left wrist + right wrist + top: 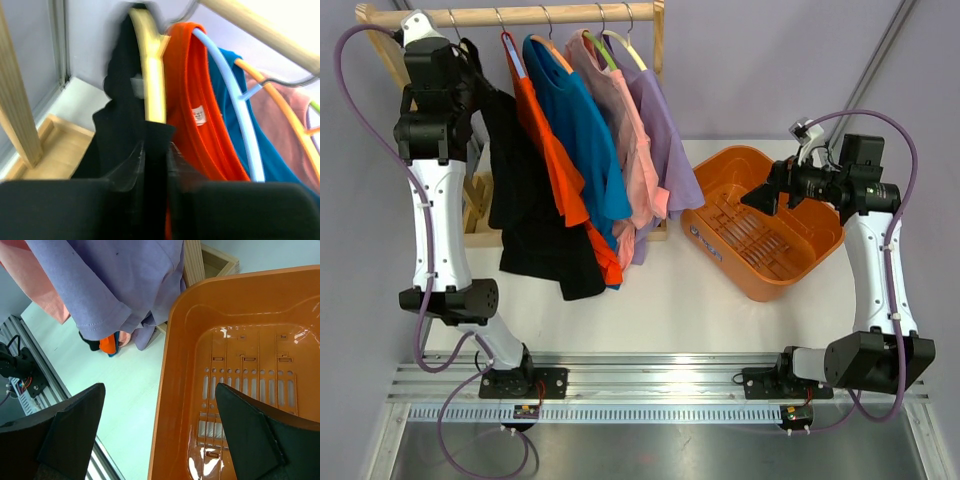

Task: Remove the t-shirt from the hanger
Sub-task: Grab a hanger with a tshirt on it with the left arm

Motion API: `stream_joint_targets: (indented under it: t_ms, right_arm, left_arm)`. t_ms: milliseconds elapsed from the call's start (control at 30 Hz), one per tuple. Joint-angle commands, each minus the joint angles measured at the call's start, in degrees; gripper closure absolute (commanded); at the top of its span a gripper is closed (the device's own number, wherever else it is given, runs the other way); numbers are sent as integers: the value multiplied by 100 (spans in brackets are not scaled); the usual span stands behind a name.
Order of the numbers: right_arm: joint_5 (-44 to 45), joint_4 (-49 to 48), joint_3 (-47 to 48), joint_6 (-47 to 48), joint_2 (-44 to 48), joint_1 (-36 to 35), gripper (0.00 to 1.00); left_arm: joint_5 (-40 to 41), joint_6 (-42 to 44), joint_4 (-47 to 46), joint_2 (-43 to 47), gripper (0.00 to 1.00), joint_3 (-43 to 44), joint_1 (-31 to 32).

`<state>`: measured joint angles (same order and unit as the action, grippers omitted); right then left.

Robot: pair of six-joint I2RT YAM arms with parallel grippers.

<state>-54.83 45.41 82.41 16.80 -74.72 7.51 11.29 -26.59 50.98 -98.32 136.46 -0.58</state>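
A black t-shirt [535,220] hangs on a yellow hanger [152,75] at the left end of the wooden rail [520,14]. My left gripper [468,58] is up at its collar. In the left wrist view the fingers [156,150] are shut on a fold of the black t-shirt [120,125] just below the hanger's arm. My right gripper [755,197] is open and empty, hovering over the near-left rim of the orange basket [760,285]. In the right wrist view it [160,395] spans that rim [172,390].
Orange [555,160], blue [585,140], pink [625,130] and purple [665,130] shirts hang to the right of the black one, packed close. The rack's wooden base [475,205] stands on the table's left. The basket has nothing in it.
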Motion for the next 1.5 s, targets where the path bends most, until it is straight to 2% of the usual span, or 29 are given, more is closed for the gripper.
stream_joint_targets:
  t_ms: [0, 367, 833, 1467]
  right_arm:
    - [-212, -260, -23, -159, -87, -13, 0]
    - [-327, -278, 3, -212, -87, -13, 1]
    - [-757, 64, -76, 210, -25, -13, 0]
    - [-933, 442, -41, 561, 71, -13, 0]
  left_arm:
    - [400, 303, -360, 278, 100, -268, -65]
    - [93, 787, -2083, 1280, 100, -1297, -65]
    - [-654, 532, -2584, 1939, 100, -1623, -126]
    - [-1674, 268, -2945, 2361, 100, -2159, -364]
